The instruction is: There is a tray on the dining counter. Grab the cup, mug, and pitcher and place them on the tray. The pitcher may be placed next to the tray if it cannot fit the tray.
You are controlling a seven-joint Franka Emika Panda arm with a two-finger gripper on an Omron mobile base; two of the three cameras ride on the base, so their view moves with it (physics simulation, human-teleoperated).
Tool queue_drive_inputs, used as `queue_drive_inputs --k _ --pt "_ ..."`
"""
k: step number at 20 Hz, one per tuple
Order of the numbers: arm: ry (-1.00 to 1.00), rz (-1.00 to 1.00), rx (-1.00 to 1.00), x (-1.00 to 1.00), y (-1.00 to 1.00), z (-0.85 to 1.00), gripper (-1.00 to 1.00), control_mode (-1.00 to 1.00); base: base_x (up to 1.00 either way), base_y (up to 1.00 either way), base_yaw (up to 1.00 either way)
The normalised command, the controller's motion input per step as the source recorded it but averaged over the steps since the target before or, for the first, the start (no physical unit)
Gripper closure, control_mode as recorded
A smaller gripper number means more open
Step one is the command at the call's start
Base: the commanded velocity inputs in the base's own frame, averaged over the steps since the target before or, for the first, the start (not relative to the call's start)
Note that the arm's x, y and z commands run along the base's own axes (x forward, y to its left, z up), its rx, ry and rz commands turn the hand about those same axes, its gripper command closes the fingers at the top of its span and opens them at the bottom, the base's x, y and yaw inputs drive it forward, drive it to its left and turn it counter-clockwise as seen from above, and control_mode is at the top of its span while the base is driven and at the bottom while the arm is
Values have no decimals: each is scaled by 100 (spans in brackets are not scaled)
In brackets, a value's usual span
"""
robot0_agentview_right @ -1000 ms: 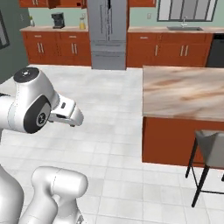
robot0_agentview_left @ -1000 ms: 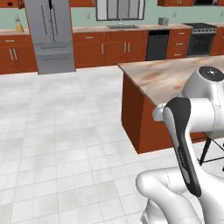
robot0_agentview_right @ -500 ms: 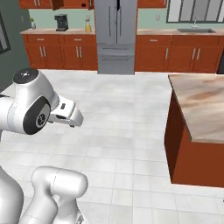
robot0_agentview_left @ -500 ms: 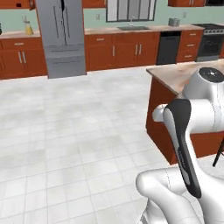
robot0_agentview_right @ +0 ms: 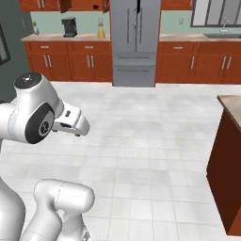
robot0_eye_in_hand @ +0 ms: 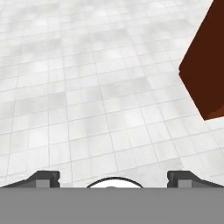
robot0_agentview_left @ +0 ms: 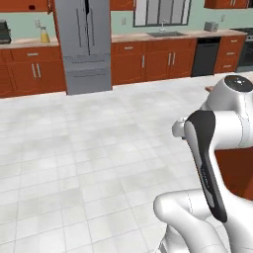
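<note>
The pitcher (robot0_agentview_left: 44,34) (robot0_agentview_right: 100,29), small and orange-yellow, stands far off on the back counter next to a black coffee machine (robot0_agentview_right: 69,27). A corner of the dining counter (robot0_agentview_right: 231,101) shows at the right edge, and its reddish-brown base (robot0_eye_in_hand: 208,65) sits at the upper right of the hand view. My gripper (robot0_eye_in_hand: 113,177) hangs over bare white floor tiles, open, fingertips (robot0_eye_in_hand: 44,176) wide apart with nothing between them. The tray is out of view.
A grey fridge (robot0_agentview_right: 135,42) stands at the middle of the back wall between runs of red-brown cabinets (robot0_agentview_left: 148,62). A sink sits under the window (robot0_agentview_left: 163,33), with a black dishwasher (robot0_agentview_left: 205,55) beside it. Wide white tiled floor (robot0_agentview_left: 89,148) lies between me and the back wall.
The whole picture has slid to the right as the base turns left: the dining counter has gone to the right edge, and the fridge, coffee machine and pitcher have come further into view. The arm's pose is unchanged.
</note>
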Motion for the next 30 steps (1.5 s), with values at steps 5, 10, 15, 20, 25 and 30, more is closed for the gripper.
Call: queue_drive_inputs --k 5,10,15,20,25,30 --pt "0 0 0 0 0 0 -100 100 100 100 -7" --pt "0 0 0 0 0 0 -100 100 100 100 -6" --pt "0 0 0 0 0 0 -100 100 100 100 -5" --pt "0 0 0 0 0 0 -100 100 100 100 -4" --pt "0 0 0 0 0 0 -100 100 100 100 -6" --pt "0 0 0 0 0 0 -100 100 100 100 -8"
